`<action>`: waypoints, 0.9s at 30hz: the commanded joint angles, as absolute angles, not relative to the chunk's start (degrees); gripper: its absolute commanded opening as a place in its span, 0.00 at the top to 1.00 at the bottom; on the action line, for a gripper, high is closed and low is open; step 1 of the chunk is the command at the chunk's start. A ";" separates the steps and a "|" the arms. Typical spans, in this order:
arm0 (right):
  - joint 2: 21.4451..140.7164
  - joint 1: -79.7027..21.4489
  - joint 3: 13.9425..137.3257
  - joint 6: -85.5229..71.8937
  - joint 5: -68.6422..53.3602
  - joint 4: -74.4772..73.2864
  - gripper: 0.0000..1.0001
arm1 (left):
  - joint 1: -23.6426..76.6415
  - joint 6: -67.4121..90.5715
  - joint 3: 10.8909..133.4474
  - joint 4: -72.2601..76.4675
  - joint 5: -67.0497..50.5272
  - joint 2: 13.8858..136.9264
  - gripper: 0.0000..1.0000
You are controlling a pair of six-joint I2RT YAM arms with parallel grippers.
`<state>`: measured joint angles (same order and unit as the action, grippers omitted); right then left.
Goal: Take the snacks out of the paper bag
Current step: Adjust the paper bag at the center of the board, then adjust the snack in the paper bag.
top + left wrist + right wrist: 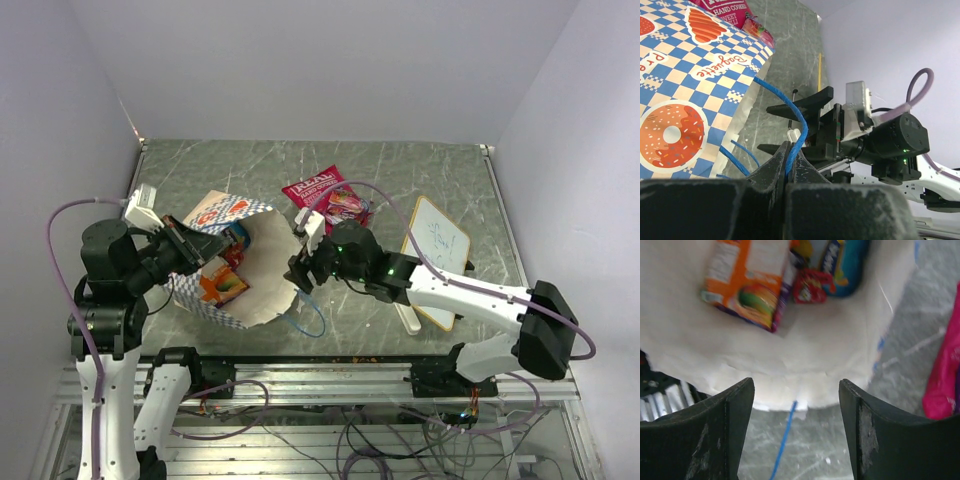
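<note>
While your left gripper (790, 154) clamps the handle (796, 112) and right gripper (795, 386) gapes, take the orange packet (747, 280), upper left, likely light and slick, by its edge.

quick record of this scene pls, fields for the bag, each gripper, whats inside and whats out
paper bag: on its side on the table, open mouth toward the right arm
left gripper: shut on the blue string handle
right gripper: open, at the bag's mouth, holding nothing
inside bag: orange packet, small red packet, blue-green packet
out of bag: red bag, on the table beyond the paper bag
other: whiteboard, at the right
</note>
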<state>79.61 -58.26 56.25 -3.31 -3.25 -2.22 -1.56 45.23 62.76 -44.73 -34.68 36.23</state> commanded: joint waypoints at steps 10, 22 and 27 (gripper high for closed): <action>94.79 -65.44 59.68 -19.73 -9.59 22.88 0.24 | -1.50 49.30 64.89 -41.59 -34.89 34.18 0.93; 106.27 -65.90 64.94 -28.07 0.12 19.56 0.09 | -1.52 48.52 65.96 -40.92 -37.17 35.95 0.93; 109.50 -65.84 65.28 -32.17 3.99 22.39 0.04 | -1.52 48.84 65.04 -40.27 -38.17 36.06 0.93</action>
<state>106.89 -65.95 63.59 -27.88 -0.67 19.35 -1.56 48.03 64.45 -43.11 -34.83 36.25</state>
